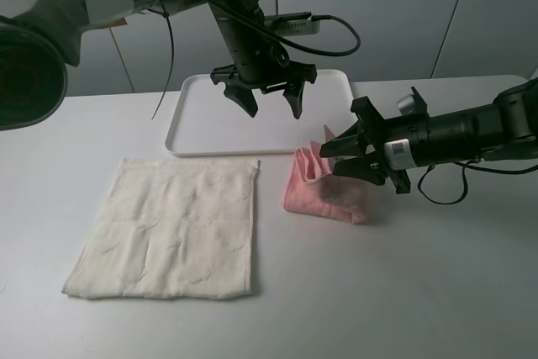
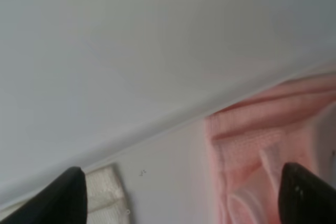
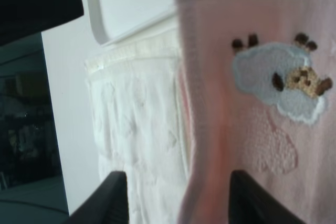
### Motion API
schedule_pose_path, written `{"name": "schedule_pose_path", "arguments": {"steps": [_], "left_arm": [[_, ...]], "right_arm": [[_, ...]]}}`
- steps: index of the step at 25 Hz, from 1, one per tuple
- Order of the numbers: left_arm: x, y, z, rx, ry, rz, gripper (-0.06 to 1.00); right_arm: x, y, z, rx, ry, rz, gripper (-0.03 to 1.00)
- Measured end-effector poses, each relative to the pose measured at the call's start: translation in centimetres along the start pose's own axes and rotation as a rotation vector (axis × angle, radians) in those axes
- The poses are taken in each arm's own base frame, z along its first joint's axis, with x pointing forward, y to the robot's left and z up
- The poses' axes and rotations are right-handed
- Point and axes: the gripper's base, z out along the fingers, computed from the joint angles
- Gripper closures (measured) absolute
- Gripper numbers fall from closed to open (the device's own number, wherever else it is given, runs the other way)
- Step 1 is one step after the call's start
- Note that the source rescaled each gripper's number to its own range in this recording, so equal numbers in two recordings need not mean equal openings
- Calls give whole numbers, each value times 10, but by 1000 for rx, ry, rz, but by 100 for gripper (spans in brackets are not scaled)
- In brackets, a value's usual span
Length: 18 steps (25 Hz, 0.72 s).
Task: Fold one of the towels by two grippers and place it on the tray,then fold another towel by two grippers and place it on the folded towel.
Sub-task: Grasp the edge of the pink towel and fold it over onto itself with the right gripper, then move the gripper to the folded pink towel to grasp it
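The pink towel [image 1: 324,195] lay on the table [image 1: 378,292] as a loose folded bundle, just in front of the tray's [image 1: 202,115] near right corner and not yet on it. One of its corners stood up towards the tray. My right gripper [image 1: 332,159] was at that raised side. Its jaws stood apart with the towel's edge between them, and nothing was pinched; the right wrist view showed a gap beside one finger.

My left gripper [image 1: 273,111] hung over the tray's right half with its jaws spread wide and empty. The cream towel [image 1: 168,229] lay flat and unfolded to the left, apart from the pink one.

I judged the step to be getting the pink bundle onto the tray. To do it well, I needed to push the right jaws far enough in to catch every layer, not just the top flap, or the fold would fall open on the lift. The left gripper could take the opposite edge so the bundle travelled level. It would have to clear the rim and land flat, leaving room for the cream towel on top.
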Motion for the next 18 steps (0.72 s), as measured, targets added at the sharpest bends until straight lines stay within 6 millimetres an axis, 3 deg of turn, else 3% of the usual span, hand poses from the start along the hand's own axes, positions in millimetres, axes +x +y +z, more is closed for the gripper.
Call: {"name": "schedule_pose_path", "arguments": {"steps": [7,12,18], "left_arm": [[-3,8,-2,15,-1,-1,-6],[-3,11,-2,15,-2,11,-6],[-3,11,-2,15,-2,20,-6]], "right_arm": [[-6,5,-1,-31,-6,-52,43],[-24,8,-10,-47,-43,-74,19],[-37,-7,-31,21,-23,-80,17]]}}
